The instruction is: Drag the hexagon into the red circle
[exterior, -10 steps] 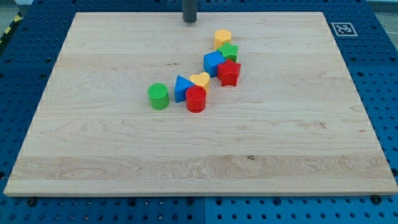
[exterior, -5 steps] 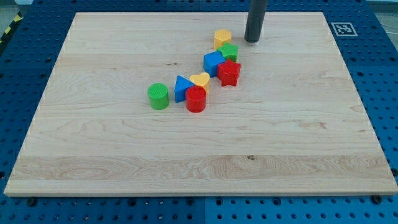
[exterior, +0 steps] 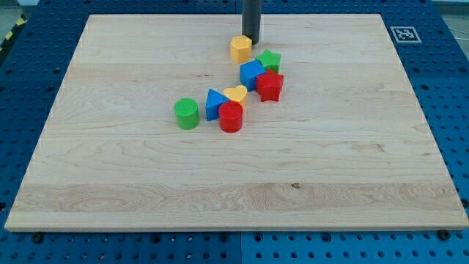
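The yellow hexagon (exterior: 240, 48) lies near the view's top, left of and apart from the green star (exterior: 270, 60). My tip (exterior: 250, 39) touches the hexagon's upper right side. The red circle, a red cylinder (exterior: 231, 116), stands below, at the lower end of a diagonal row of blocks, well below the hexagon.
A blue cube (exterior: 252, 74) and a red star (exterior: 270, 86) sit below the green star. A yellow heart (exterior: 236, 94) and a blue triangle (exterior: 214, 103) touch the red cylinder. A green cylinder (exterior: 187, 114) stands alone to their left. The wooden board (exterior: 110, 183) lies on a blue pegboard.
My tip swung from the top to the right of the hexagon, then came back left behind it. The yellow hexagon slid left, away from the green star.
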Available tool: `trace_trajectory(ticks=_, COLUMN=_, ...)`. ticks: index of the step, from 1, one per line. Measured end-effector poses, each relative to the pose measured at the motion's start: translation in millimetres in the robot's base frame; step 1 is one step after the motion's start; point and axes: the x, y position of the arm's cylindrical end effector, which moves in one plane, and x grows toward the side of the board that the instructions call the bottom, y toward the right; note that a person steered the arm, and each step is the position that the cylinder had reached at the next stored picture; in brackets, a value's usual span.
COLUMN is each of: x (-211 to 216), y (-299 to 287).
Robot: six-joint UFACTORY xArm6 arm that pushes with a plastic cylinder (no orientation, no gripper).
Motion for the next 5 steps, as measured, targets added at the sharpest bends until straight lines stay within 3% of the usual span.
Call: trace_trajectory(ticks=5, x=74, y=-46)
